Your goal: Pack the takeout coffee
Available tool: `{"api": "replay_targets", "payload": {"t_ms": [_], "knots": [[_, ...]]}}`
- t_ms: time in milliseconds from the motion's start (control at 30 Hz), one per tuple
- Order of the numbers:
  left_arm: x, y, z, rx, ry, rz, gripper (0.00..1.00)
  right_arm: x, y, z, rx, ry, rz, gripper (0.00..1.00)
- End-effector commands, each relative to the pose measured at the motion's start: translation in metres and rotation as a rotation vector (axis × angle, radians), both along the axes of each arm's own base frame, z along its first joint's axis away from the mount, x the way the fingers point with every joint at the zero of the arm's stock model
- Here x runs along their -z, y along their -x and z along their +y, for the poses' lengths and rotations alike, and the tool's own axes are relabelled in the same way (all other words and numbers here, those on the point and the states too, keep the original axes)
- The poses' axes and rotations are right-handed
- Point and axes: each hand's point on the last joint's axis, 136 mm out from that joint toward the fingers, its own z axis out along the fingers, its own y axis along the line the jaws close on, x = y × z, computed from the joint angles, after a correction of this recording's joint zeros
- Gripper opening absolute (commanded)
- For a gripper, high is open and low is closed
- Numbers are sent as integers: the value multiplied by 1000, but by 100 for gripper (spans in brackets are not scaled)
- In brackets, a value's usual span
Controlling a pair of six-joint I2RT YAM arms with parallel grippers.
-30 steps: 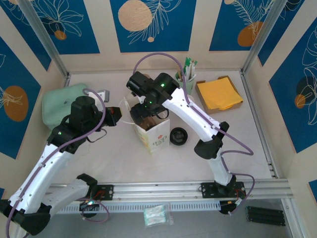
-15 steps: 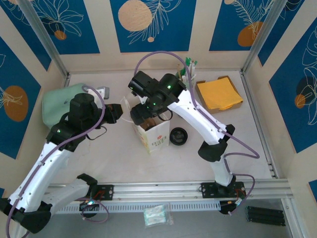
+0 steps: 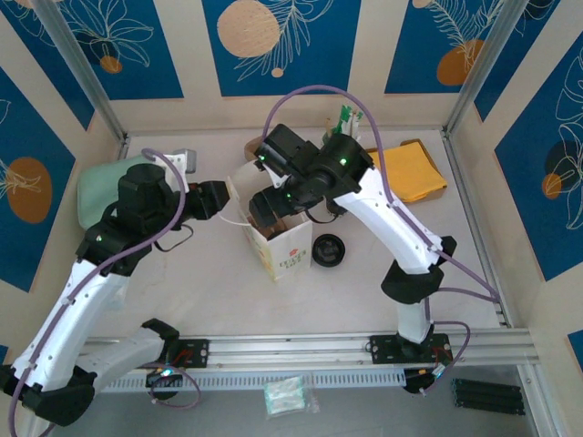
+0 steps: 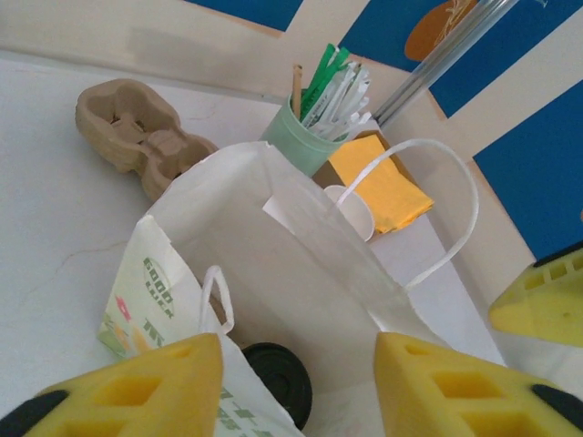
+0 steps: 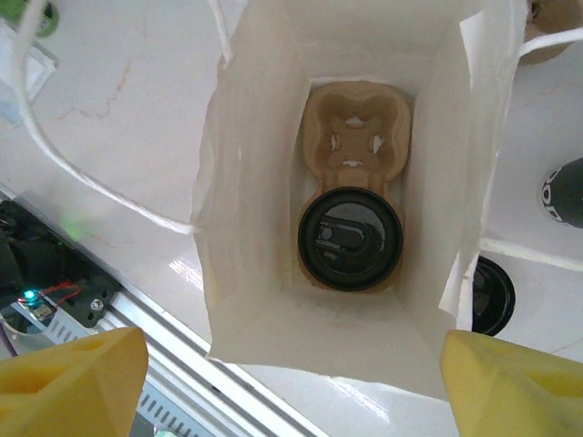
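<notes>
**Coffee outside bag, on right arm's side**

Located coffee (image 4: 352, 214) upright on tabletop, just behind bag (image 4: 301, 273), on the side facing napkins (image 4: 383, 187) and far right corner. Open rim up, long axis vertical. Could not tell whether touching bag wall. Took dark shape at right margin of right wrist view to be its lower band, past bag wall and near loose lid (image 5: 492, 296).

Read right jaws as spread wide and empty, hanging over bag mouth, pointing down at a slant toward carrier (image 5: 355, 118). Noted lidded cup (image 5: 350, 238) seated in one pocket, other pocket vacant.

Read left jaws as about half open and empty, raised well above tabletop at bag's opposite side, toward left edge.

Judged right arm nearer, with bag between left jaws and coffee. Expect next move to need a sideways shift of right jaws toward right edge, then descent along the vertical axis. Risk: brushing bag wall and tipping bag.
</notes>
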Motion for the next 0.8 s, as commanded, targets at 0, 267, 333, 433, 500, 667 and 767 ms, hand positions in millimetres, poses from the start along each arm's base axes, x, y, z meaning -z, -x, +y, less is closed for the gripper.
{"api": "replay_targets", "payload": {"t_ms": [0,267,333,433,500,667,767], "knots": [[-19,1,0,8,22,-32,52,-14,7,-11,17,-56,13,84],[-50,-6,-12,48,66,-72,65,-49,-16,-26,92,-315,-18,84],[-59,-8,-16,60,73,-83,69,-56,-25,-33,123,-403,-18,84],[-70,-11,-18,67,74,-98,78,-58,-42,-45,176,-512,-8,83],[-75,-13,-21,73,74,-104,87,-55,-54,-56,224,-540,-6,82],[-82,-22,-34,98,81,-109,99,-42,-92,-92,377,-534,-27,81],[-85,-29,-47,120,87,-116,99,-29,-115,-117,480,-533,-15,80]]}}
